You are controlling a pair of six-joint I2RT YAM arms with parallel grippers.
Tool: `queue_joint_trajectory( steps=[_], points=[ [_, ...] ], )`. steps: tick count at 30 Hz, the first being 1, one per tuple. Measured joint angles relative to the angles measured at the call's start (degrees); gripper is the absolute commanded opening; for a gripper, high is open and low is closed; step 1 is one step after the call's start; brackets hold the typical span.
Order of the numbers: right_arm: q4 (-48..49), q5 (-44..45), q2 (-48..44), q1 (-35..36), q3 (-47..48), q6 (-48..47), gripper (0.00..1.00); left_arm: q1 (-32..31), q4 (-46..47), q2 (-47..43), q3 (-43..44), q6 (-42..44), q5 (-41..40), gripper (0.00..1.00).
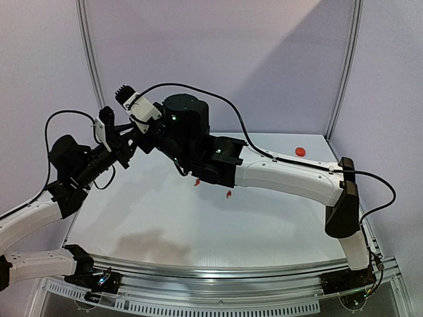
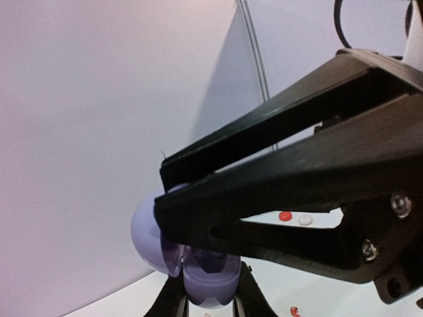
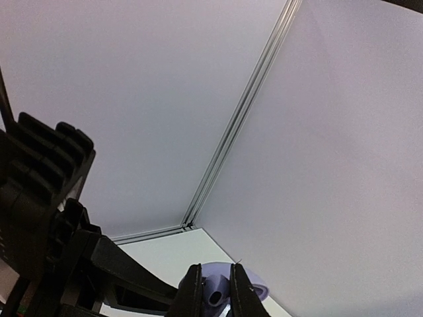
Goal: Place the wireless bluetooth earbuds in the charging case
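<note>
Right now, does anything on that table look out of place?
Yes. One red earbud and a second red earbud lie loose on the table near its middle, apart from each other and well away from the round red case at the back right. Nothing looks spilled or broken.

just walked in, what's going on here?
Both arms are raised over the table, meeting at the left rear. The left gripper is shut on an open lilac case. The right gripper pinches what looks like a lilac earbud at the case's mouth. Two red earbuds lie on the table.
</note>
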Motion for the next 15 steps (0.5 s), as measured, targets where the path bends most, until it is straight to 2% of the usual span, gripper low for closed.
queue_joint_trajectory(
  steps=[9,15],
  points=[
    [-3.23,-12.17,-4.63,-0.02,-1.03,3.93,0.0,0.74,0.98,-0.02,-0.31,-2.93,13.18,0.0],
    [-7.26,-19.04,-11.26,-0.02,-1.53,7.37,0.0,1.03,2.89,0.0,-0.33,-2.73,18.4,0.0]
  ],
)
